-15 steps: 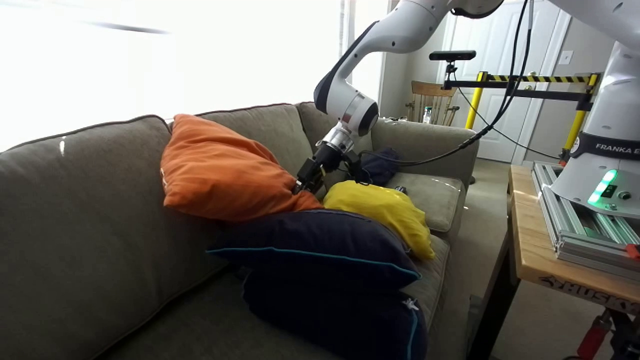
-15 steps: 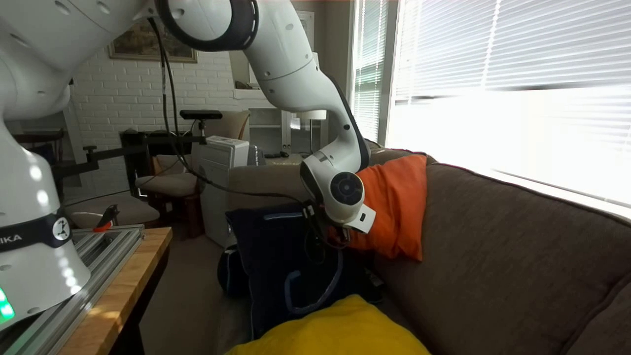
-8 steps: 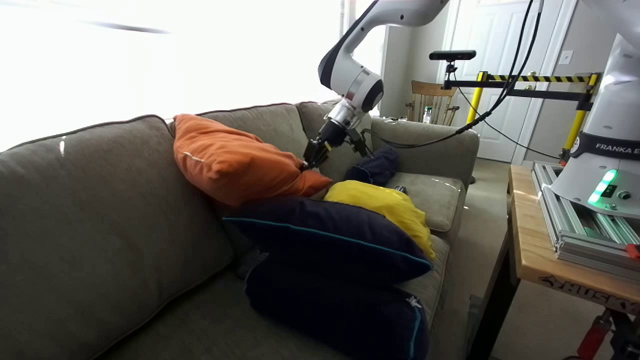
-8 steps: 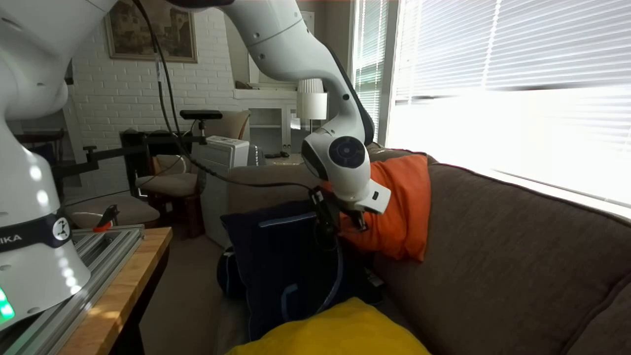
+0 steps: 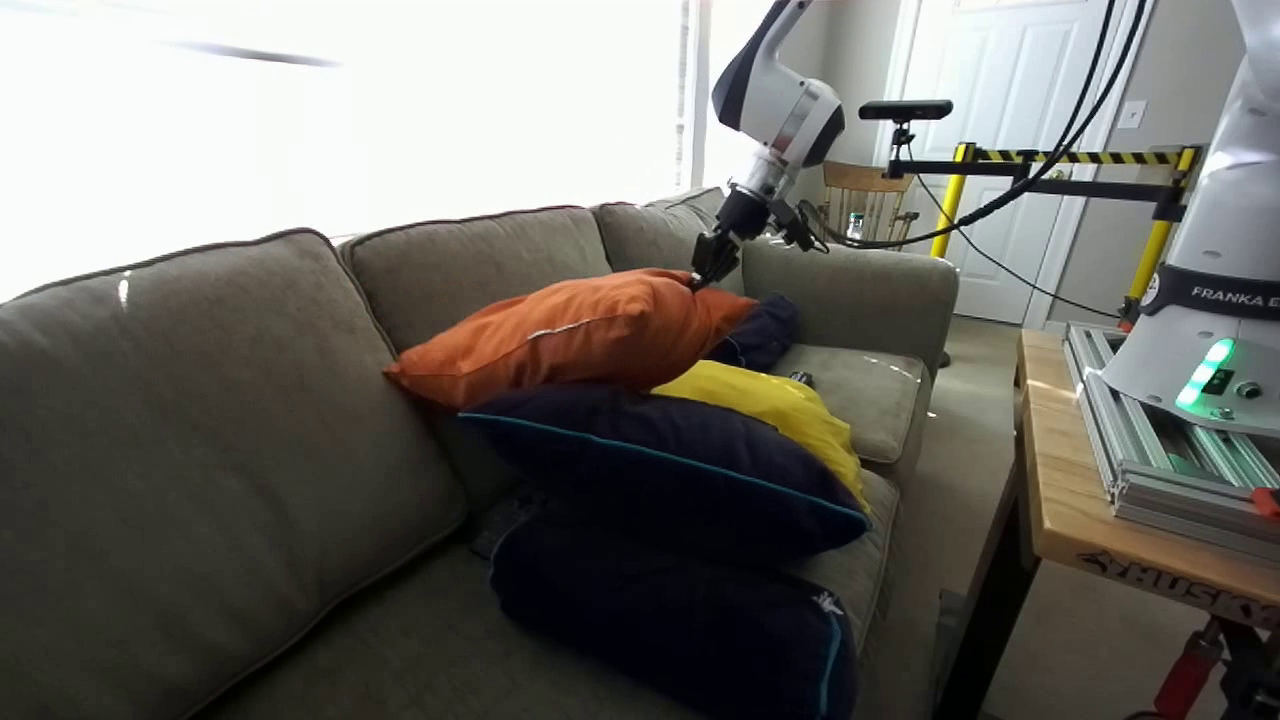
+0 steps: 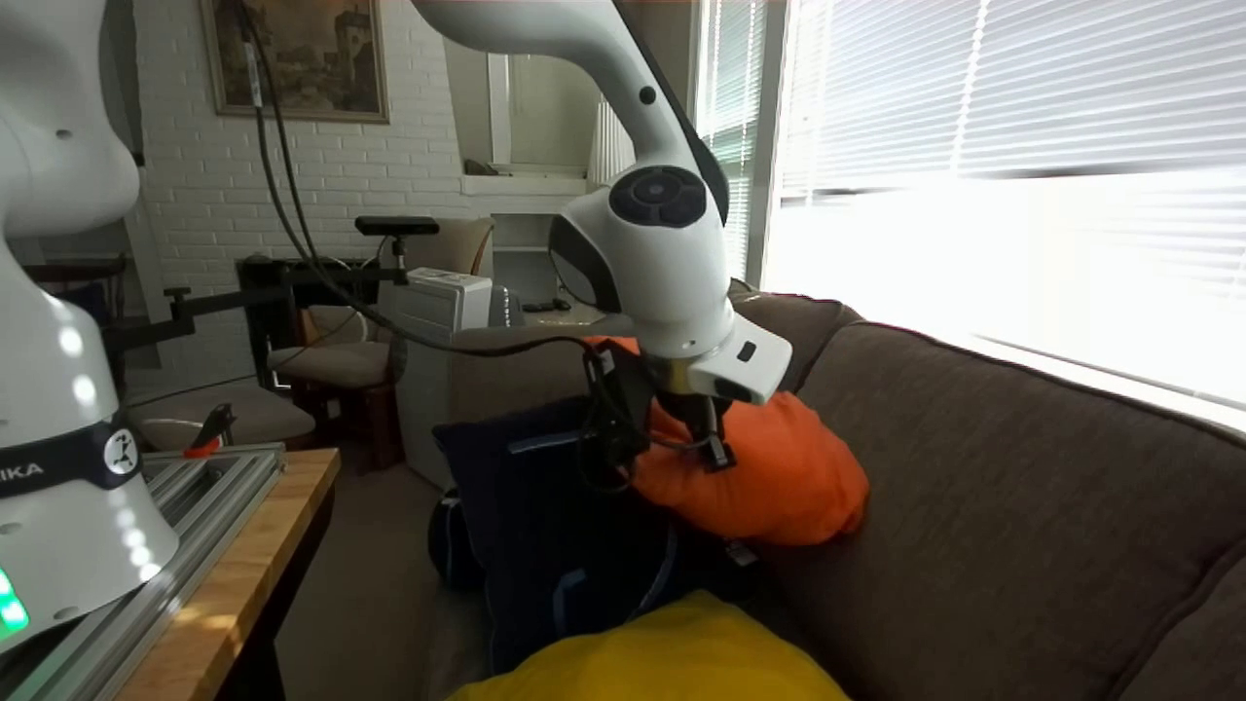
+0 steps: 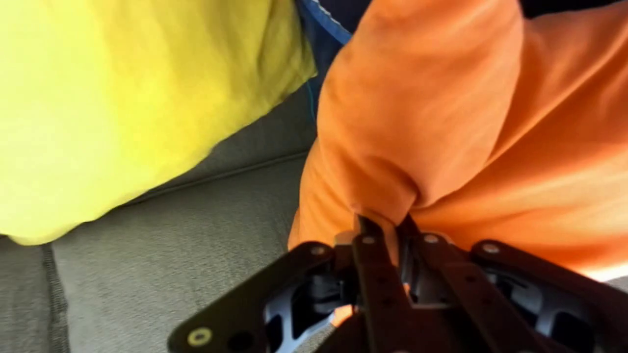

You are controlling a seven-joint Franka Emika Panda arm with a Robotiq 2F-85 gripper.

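Note:
My gripper [image 7: 387, 225] is shut on a pinched fold of the orange pillow [image 7: 422, 108], with cloth bunched between its dark fingers. In an exterior view the orange pillow [image 5: 570, 330] slants from the sofa back up to my gripper [image 5: 703, 282], its near end resting on a navy pillow [image 5: 680, 460] with turquoise piping. Partly covered by these, a yellow pillow [image 5: 775, 400] lies on the seat; in the wrist view the yellow pillow [image 7: 122, 108] is left of the held cloth. Another navy pillow [image 5: 660, 610] sits below the upper one.
The grey sofa [image 5: 200, 460] has its backrest along the window. A dark bundle [image 5: 775, 330] lies towards the far armrest [image 5: 850, 290]. The robot base stands on a wooden table [image 5: 1060, 440] across from the sofa. A black cable [image 5: 980, 225] hangs along the arm.
The arm has risen and moved towards the far armrest, dragging the orange pillow off the upper backrest and tipping it flatter. The upper navy pillow has shifted slightly the same way.

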